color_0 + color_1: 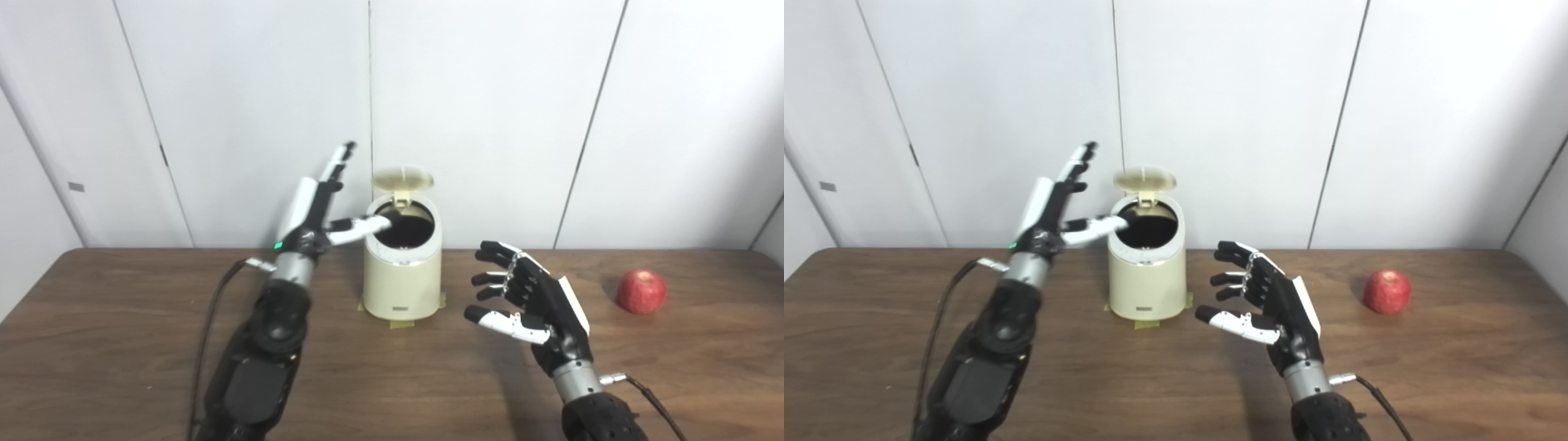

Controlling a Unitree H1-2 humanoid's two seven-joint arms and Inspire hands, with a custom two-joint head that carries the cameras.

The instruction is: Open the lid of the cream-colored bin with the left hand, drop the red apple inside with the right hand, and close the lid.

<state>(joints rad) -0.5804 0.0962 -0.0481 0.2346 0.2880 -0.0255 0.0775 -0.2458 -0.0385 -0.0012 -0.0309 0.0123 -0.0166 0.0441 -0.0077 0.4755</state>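
- Bin (402, 278) lid (403, 179) stands up.
- Left hand (318, 211) spread, empty, thumb at rim.
- Right hand (533, 300) spread, empty.
- Apple (640, 291) on desk (122, 343).

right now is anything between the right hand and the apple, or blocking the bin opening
Nothing visible lies between the right hand and the red apple, only bare table. The lid is up, but the left hand has its thumb over the bin rim.
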